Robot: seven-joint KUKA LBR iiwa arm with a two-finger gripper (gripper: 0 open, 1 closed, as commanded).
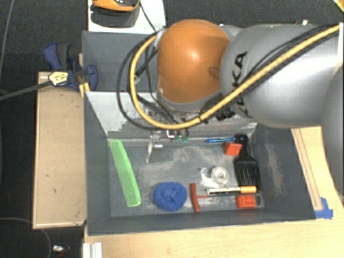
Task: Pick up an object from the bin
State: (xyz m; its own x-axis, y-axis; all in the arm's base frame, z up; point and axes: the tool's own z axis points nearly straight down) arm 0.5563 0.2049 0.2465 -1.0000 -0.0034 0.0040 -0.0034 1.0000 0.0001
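Note:
My gripper [156, 145] hangs under the orange wrist cover over the back left part of the bin floor, with bare floor beneath it. A long light-green comb [124, 172] lies to its lower left along the left wall. A fuzzy blue ball [170, 195] rests near the front wall, below the gripper. A small red-handled T-shaped tool [194, 198] lies just right of the ball. A thin blue pen [219, 140] lies to the gripper's right near the back wall.
At the right side of the bin lies a cluster: an orange-red block [232, 149], a black brush [246, 169], a whitish crumpled piece [216, 174], a white marker with an orange tip [232, 190] and a red block [246, 201]. The arm covers the back right of the bin.

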